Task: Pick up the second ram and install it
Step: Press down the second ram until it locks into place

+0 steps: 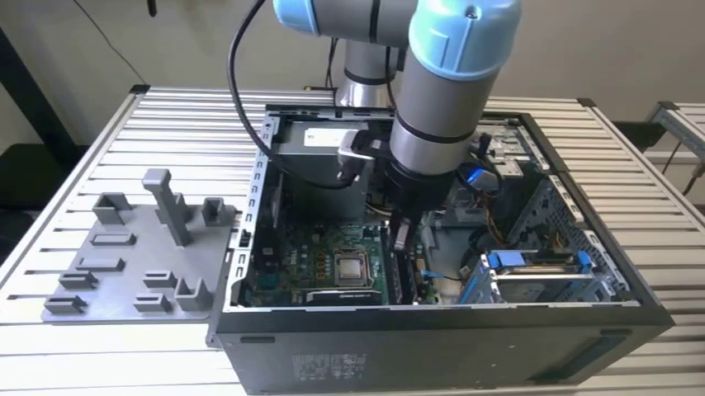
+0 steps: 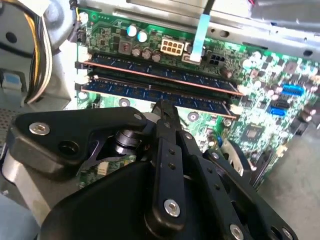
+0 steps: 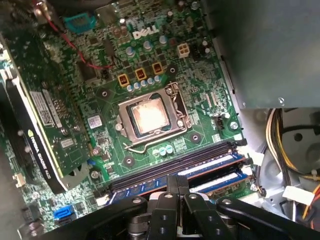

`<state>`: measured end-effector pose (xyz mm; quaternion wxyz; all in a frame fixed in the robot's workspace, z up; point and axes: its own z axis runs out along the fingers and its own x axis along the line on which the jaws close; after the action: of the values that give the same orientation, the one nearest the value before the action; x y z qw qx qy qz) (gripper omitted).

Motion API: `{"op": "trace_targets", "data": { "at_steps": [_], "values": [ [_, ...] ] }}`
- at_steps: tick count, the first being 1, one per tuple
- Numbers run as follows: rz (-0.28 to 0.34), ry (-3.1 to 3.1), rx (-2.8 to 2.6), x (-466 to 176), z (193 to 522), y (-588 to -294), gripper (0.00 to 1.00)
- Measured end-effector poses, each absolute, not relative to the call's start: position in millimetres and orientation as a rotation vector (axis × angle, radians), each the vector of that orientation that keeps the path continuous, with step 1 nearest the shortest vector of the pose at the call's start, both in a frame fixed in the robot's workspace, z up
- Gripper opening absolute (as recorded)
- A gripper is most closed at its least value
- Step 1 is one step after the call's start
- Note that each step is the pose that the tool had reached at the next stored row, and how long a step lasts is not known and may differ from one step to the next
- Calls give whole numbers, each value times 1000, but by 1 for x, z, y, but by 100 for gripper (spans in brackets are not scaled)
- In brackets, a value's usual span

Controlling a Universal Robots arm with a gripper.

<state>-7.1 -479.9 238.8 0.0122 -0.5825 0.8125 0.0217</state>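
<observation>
Lowered deep into the open computer case (image 1: pixel 441 318) on the slatted worktop (image 1: pixel 99 346) — gripper (image 1: pixel 401 239) poised over the memory slots at the right of the processor socket (image 3: pixel 147 116). Seated in neighbouring slots on the green board, two sticks; the nearer taken for the second ram (image 2: pixel 155 95), apparently already pressed home. Jaws drawn together just above its edge — not pinching, at most merely pushing.

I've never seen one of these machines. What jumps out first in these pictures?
A big grey-and-blue robot arm reaches down into an open computer case on a slatted table. Its black gripper hovers right over two memory sticks standing side by side on the green motherboard.
</observation>
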Motion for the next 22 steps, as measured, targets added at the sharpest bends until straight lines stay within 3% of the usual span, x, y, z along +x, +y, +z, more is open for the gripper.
{"op": "trace_targets", "data": {
  "at_steps": [22],
  "values": [
    [73,2374,-2009,-7,223,-480,11]
  ]
}}
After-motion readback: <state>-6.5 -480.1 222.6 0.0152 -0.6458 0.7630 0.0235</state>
